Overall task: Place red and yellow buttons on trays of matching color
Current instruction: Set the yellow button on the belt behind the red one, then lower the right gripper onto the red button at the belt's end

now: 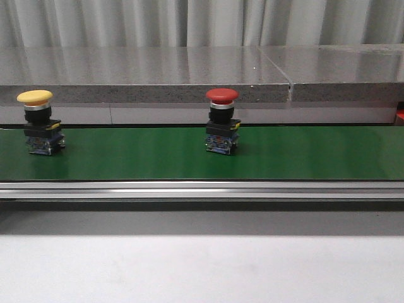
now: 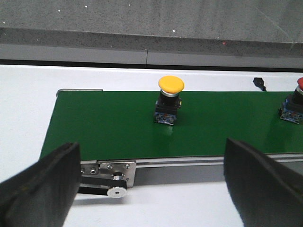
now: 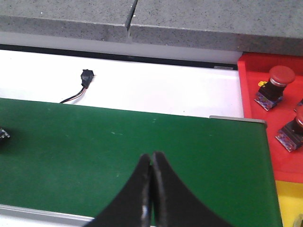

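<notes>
The left gripper (image 2: 151,187) hangs wide open at the near edge of the green belt (image 2: 118,123), its two dark fingers (image 2: 42,182) spread far apart with nothing between them. Straight ahead of the gap, toward the far edge of the belt, the yellow button (image 2: 169,99) stands upright on its blue and black base, the cap on top and its long axis vertical. It is apart from the fingers and almost centred between them, so a forward reach looks like all this arm needs.

The red button (image 2: 294,101) shows only at the edge of the left wrist view, off to the gripper's right side and further along the belt. In the front view it stands upright too, near the middle of the belt, well apart from the yellow one.

The right gripper (image 3: 151,189) is pressed closed and holds nothing, its tips touching over a bare stretch of belt. Only a sliver of a dark object sits at the edge of its view, off to its left; I cannot tell what it is. Beyond and to the right of this gripper lies the red tray (image 3: 255,113), already carrying red buttons (image 3: 274,85). A strip of yellow tray (image 3: 289,203) sits nearer, beside the belt's end.

Judged from this, the left arm is clearly nearer the yellow button.
</notes>
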